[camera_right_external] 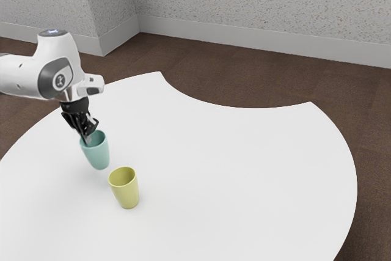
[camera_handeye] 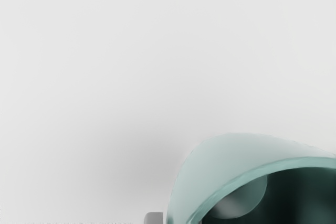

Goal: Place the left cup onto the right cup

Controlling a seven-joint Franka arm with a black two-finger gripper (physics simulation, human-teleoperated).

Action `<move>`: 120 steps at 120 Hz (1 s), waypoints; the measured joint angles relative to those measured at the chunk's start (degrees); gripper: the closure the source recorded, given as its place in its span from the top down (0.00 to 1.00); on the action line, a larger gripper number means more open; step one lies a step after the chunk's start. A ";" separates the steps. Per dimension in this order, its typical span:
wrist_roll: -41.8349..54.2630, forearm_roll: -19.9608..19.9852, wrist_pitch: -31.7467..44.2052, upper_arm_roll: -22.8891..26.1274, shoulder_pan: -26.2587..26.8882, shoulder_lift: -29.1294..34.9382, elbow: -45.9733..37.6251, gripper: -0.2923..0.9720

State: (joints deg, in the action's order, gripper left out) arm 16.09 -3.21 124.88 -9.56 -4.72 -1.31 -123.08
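Observation:
A teal cup (camera_right_external: 96,151) stands at the exterior view's left on the white table (camera_right_external: 244,169), leaning slightly. My gripper (camera_right_external: 89,132) reaches down onto its far-left rim, one finger inside and one outside, shut on the wall. In the wrist view the teal cup (camera_handeye: 226,166) looms just under my hand, its dark inside showing. A yellow-green cup (camera_right_external: 124,187) stands upright just to the right of the teal one and nearer the front, a small gap between them. I cannot tell whether the teal cup's base touches the table.
The white table has a curved cut-out at its back edge (camera_right_external: 232,105). Brown floor and a grey wall lie beyond it. Bare tabletop stretches to the exterior view's right of both cups.

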 joint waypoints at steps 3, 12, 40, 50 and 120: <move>0.01 0.00 -0.22 0.04 0.09 0.31 0.00 0.15; 0.02 0.01 -0.86 0.16 0.38 1.29 0.01 0.15; 0.10 -0.04 -2.90 0.66 1.21 4.64 0.07 0.15; 0.13 -0.04 -3.64 1.33 1.29 5.83 0.02 0.15; 0.33 -0.02 -7.28 2.17 5.45 10.11 -0.22 0.15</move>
State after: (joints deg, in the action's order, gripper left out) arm 16.42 -3.23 117.61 -7.39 0.73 8.81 -123.30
